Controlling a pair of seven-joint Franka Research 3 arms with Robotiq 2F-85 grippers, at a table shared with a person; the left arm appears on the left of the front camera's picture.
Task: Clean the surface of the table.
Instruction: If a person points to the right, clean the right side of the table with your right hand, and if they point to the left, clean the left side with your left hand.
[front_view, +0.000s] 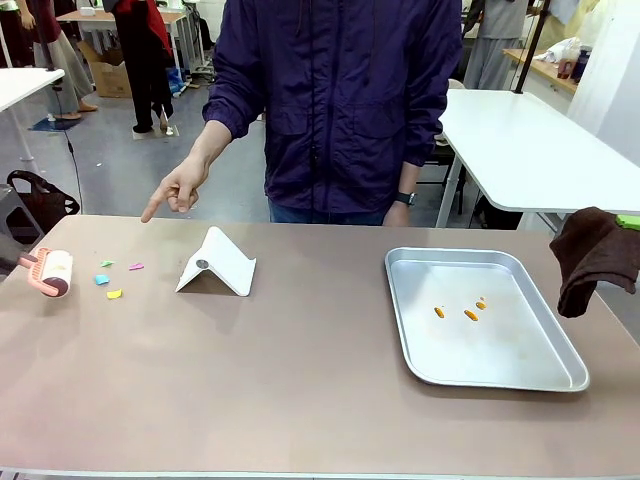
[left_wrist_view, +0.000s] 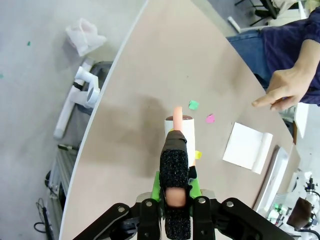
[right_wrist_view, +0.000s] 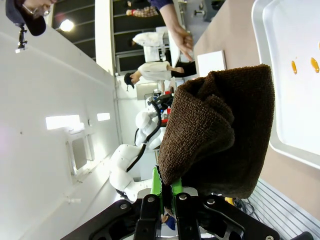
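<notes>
Table (front_view: 300, 380) spans 9 to 3 o'clock in the front view. Left gripper (left_wrist_view: 175, 165) clamps a roller (left_wrist_view: 181, 131) at 9 o'clock, beside paper scraps (front_view: 108, 280). The right gripper (right_wrist_view: 166, 187) pinches a brown cloth (right_wrist_view: 220, 130) at 3 o'clock, beyond the tray (front_view: 400, 310). A person's hand (front_view: 178, 190) points toward the scraps.

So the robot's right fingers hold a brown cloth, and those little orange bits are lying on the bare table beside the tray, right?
Not quite. The orange bits lie inside the silver tray, not on the bare table; the front view shows it. The right fingers do hold the brown cloth.
</notes>
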